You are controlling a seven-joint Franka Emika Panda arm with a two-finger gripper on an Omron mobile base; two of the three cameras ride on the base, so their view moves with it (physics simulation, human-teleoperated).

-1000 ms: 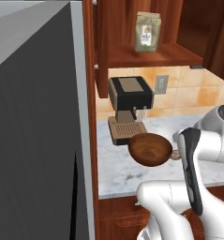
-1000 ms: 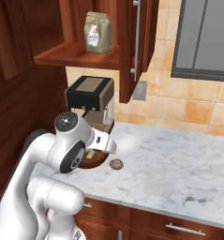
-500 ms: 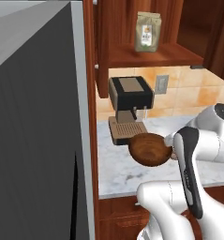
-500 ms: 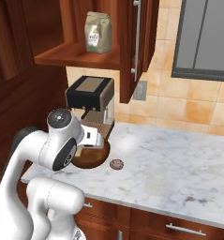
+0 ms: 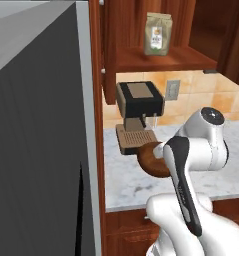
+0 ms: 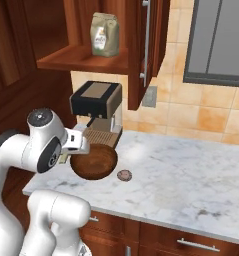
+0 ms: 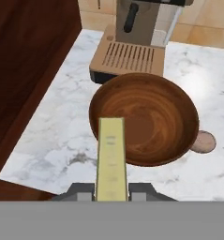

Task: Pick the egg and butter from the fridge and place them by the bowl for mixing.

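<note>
Pale-yellow, slender butter stick (image 7: 111,157) sits clamped in your pincer (image 7: 111,190), standing straight out from the two dark finger tips (image 7: 80,191); its flat top face carries faint grey markings. In the hand view its far end overlaps the near rim of the round dark reddish-brown wood-grained bowl (image 7: 148,119), and you cannot tell from that view whether it touches the rim.

Bowl rests on the white marble surface (image 6: 191,175), just in front of the slatted tan tray of the black-and-brown box-shaped coffee machine (image 6: 97,107). Small brown speckled egg (image 6: 124,175) lies on the surface just beside the bowl's right side in the right base view; in the hand view it peeps out from behind the rim.

Tall grey fridge (image 5: 36,140) stands at the left of the left base view. Upper wooden shelf holds a pale green bag (image 5: 158,33).
</note>
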